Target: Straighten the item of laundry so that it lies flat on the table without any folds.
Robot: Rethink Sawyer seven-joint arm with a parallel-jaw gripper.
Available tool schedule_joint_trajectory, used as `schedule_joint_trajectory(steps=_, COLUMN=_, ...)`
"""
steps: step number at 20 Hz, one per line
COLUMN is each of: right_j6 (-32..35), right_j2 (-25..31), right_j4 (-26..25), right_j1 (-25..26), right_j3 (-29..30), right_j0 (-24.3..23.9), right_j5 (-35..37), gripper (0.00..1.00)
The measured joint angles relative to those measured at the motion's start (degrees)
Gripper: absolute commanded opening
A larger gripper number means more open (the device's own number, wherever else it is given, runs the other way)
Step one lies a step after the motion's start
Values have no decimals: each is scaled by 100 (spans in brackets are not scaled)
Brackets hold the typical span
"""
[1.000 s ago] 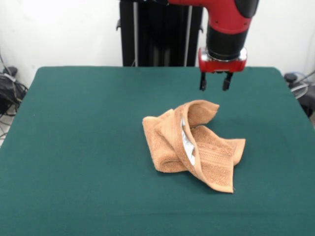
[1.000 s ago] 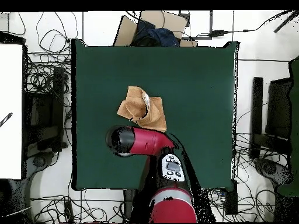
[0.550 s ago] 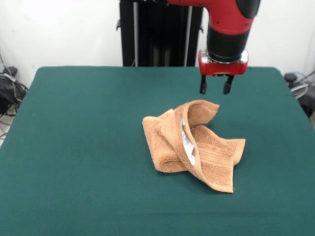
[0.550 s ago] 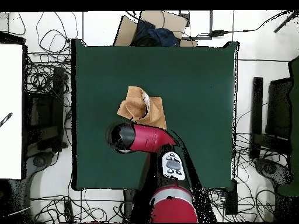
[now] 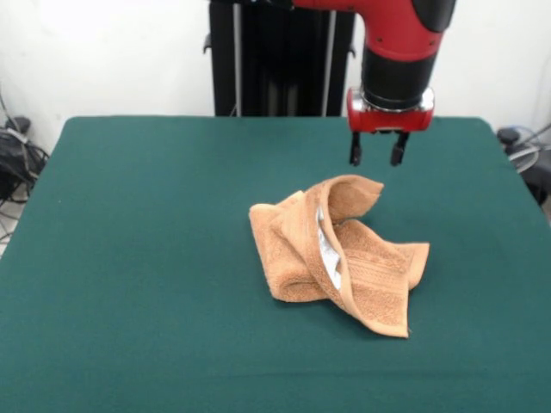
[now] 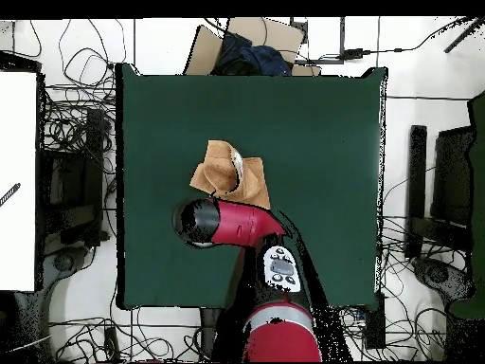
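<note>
The item of laundry (image 5: 336,251), a light orange-brown terry towel, lies crumpled and folded over itself near the middle of the green table (image 5: 146,258), a white label showing in a crease. Its upper flap curls up. My gripper (image 5: 377,158) hangs open just above and slightly behind that raised flap, holding nothing. From overhead the towel (image 6: 230,175) shows left of centre on the table (image 6: 322,133), and the red arm's end (image 6: 197,223) covers the gripper.
Cables and dark equipment (image 6: 71,180) crowd the floor round the table. A cardboard box with dark cloth (image 6: 248,47) sits past the far edge in the overhead view. A white panel (image 6: 17,180) stands at the left.
The gripper has shifted slightly. The towel has not moved.
</note>
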Motion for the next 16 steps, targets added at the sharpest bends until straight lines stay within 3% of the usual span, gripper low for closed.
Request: schedule_joint_trajectory(steps=16, right_j6=0, right_j2=2, right_j4=0, right_j1=418, right_j3=-335, right_j0=-27, right_j5=-1, gripper=100)
